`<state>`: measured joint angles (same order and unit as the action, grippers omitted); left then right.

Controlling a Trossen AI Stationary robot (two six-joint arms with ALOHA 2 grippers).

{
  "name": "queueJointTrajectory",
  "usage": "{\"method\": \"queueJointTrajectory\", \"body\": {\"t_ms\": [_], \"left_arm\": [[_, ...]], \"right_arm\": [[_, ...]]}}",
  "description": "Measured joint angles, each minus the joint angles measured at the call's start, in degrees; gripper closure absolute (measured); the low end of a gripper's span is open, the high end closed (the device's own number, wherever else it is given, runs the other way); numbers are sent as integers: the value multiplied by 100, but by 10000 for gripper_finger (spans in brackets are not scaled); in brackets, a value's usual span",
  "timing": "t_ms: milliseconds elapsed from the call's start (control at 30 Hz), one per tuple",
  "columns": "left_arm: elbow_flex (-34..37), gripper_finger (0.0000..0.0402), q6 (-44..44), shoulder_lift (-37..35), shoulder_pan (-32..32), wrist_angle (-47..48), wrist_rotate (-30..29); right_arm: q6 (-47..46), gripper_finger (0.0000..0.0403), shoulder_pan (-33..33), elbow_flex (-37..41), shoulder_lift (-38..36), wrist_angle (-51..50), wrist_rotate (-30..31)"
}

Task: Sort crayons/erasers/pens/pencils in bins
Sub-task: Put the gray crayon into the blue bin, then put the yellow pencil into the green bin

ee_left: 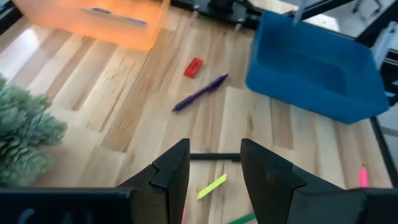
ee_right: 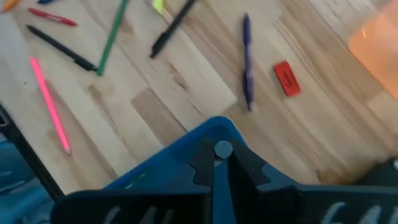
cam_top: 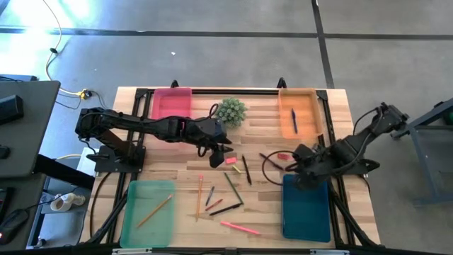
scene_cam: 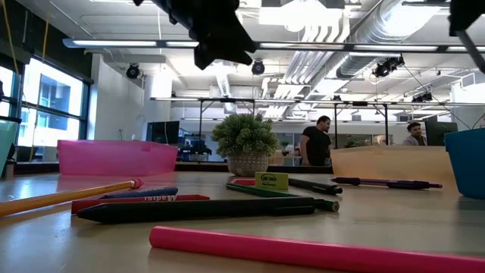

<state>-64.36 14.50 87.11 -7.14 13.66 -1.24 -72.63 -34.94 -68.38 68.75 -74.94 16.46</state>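
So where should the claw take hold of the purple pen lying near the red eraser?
Grip the purple pen mid-barrel, coming straight down with the fingers across its width. It lies flat on bare wood, clear of the red eraser, so both long sides look free.

Four bins sit at the corners: pink [cam_top: 172,103], orange [cam_top: 297,113], green [cam_top: 148,212] and blue [cam_top: 306,209]. Pencils [cam_top: 200,195], pens [cam_top: 246,170], crayons [cam_top: 210,195] and erasers [cam_top: 231,161] lie flat between them.

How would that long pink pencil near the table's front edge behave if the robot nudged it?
The pink pencil looks round and slim, so a sideways nudge would probably roll it across the smooth table. It lies straight, so it is likely stiff, and light for its length.
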Motion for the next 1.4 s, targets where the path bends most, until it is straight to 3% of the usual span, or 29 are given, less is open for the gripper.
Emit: {"method": "queueJointTrajectory", "body": {"t_ms": [200,533,767,1000,1400], "left_arm": [[0,272,48,0,-2,177,-96],[0,272,430,0,-2,457,-97],[0,272,960,0,140,1287,-157],[0,272,1693,0,386,2083,-426],[0,272,3421,0,970,2829,-400]], "right_arm": [[-893,398,-410,471,-4,127,-165],[-1315,398,-726,1677,-6,2342,-903],[-1614,398,-724,2438,-7,3727,-1377],[-2140,394,-721,2944,-4,4253,-1798],[-2246,298,-708,2992,-4,4193,-1846]]}}
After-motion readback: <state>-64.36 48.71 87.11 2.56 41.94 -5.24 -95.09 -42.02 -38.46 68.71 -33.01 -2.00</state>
